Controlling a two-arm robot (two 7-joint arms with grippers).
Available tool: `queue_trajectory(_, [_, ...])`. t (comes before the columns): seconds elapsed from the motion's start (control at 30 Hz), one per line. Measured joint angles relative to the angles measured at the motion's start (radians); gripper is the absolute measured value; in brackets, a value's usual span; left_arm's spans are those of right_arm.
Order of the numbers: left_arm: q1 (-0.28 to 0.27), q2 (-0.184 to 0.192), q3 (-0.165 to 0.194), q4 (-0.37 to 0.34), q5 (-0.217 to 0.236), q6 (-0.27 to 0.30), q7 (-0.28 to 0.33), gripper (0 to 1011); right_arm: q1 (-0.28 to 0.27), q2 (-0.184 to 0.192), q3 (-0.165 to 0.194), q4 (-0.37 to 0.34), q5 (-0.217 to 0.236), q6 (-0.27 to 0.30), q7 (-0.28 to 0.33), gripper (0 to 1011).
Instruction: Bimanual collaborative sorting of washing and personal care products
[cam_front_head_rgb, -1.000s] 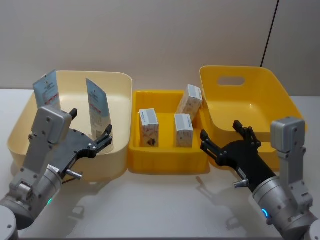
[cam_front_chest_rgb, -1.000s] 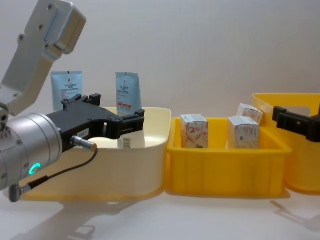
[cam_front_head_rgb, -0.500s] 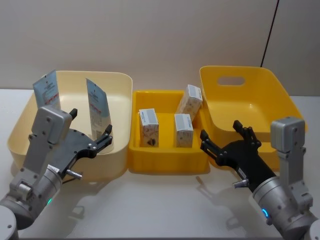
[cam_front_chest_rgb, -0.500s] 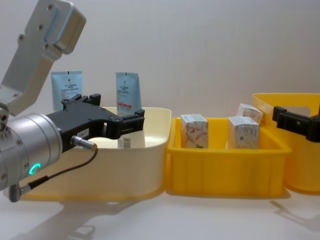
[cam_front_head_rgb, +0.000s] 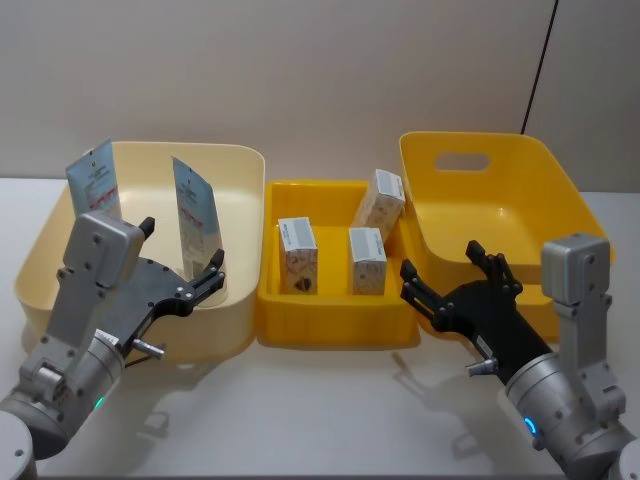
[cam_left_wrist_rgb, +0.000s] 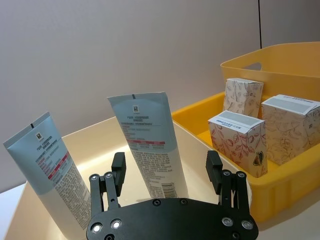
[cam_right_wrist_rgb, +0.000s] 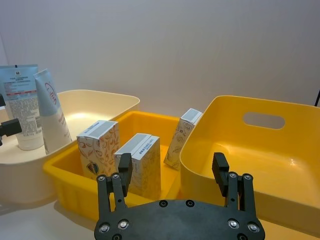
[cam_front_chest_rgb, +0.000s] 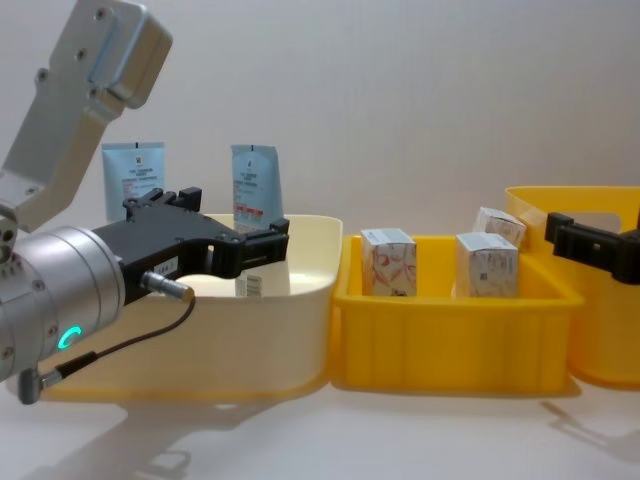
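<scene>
The left gripper (cam_front_head_rgb: 181, 247) and right gripper (cam_front_head_rgb: 441, 260) are held low at the tubs' near edges. Both claws are spread and empty, seemingly readied for a pick. Beyond, three small white cartons (cam_front_head_rgb: 297, 255) printed orange-red are stood in a shallow yellow plastic tray (cam_front_head_rgb: 330, 330), the farthest tilted. Two tall flat squeeze tubes (cam_front_head_rgb: 195, 210), pale blue over white with red marks, are propped upright in a cream plastic tub (cam_front_head_rgb: 190, 148).

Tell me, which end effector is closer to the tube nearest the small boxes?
Left. The left end effector hovers open just in front of that tube, at the cream tub's front. The right end effector sits open to the right of the middle tray, by the yellow tub.
</scene>
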Motion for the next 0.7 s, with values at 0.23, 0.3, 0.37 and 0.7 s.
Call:
queue_trajectory(0.23, [0.000, 0.000, 0.000, 0.000, 0.000, 0.000, 0.000, 1000, 0.000, 0.000, 0.000, 0.000, 0.000, 0.000, 0.000, 998])
queue_trajectory(0.3, [0.000, 0.000, 0.000, 0.000, 0.000, 0.000, 0.000, 1000, 0.000, 0.000, 0.000, 0.000, 0.000, 0.000, 0.000, 999])
queue_trajectory(0.37, [0.000, 0.000, 0.000, 0.000, 0.000, 0.000, 0.000, 1000, 0.001, -0.001, 0.000, 0.000, 0.000, 0.000, 0.000, 998])
queue_trajectory(0.7, [0.000, 0.000, 0.000, 0.000, 0.000, 0.000, 0.000, 1000, 0.043, -0.026, -0.023, -0.025, -0.019, 0.042, -0.009, 998])
